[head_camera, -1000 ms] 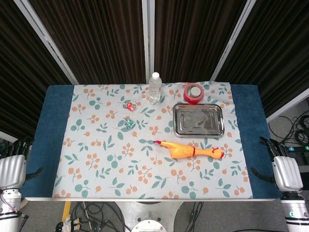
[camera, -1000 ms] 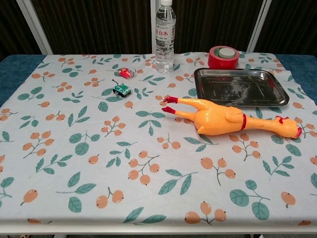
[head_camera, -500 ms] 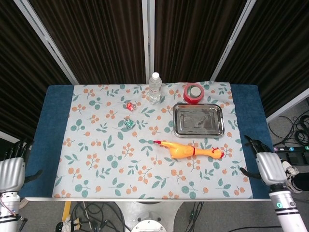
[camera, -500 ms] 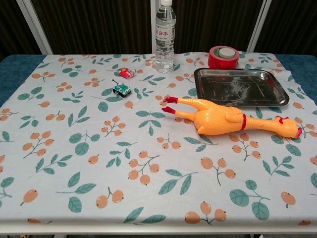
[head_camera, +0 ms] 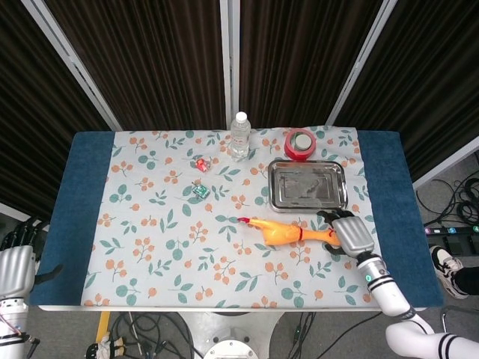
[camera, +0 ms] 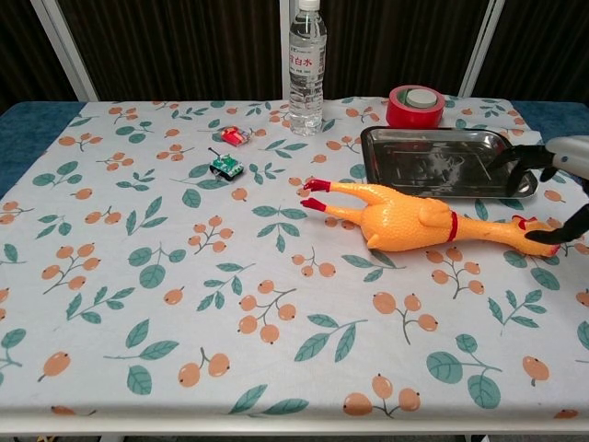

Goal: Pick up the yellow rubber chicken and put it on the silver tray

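Note:
The yellow rubber chicken point(head_camera: 288, 232) point(camera: 405, 221) lies on its side on the flowered cloth, red feet to the left and head to the right. Just behind it sits the empty silver tray point(head_camera: 307, 202) point(camera: 446, 175). My right hand point(head_camera: 350, 233) point(camera: 566, 157) hovers at the chicken's head end with its fingers point(camera: 517, 157) spread above the tray's near right corner. Its thumb point(camera: 560, 228) reaches down beside the head, and the hand holds nothing. My left hand point(head_camera: 15, 265) hangs off the table's near left corner, fingers apart and empty; the chest view does not show it.
A water bottle point(head_camera: 239, 134) point(camera: 306, 60) and a red tape roll point(head_camera: 300, 143) point(camera: 415, 106) stand behind the tray. A small red toy point(head_camera: 201, 164) point(camera: 235, 135) and a green toy point(head_camera: 200, 190) point(camera: 224, 166) lie left of centre.
My right hand has swung in from beyond the table's right edge to the chicken's head and entered the chest view. The chicken, the tray and the left hand have stayed put.

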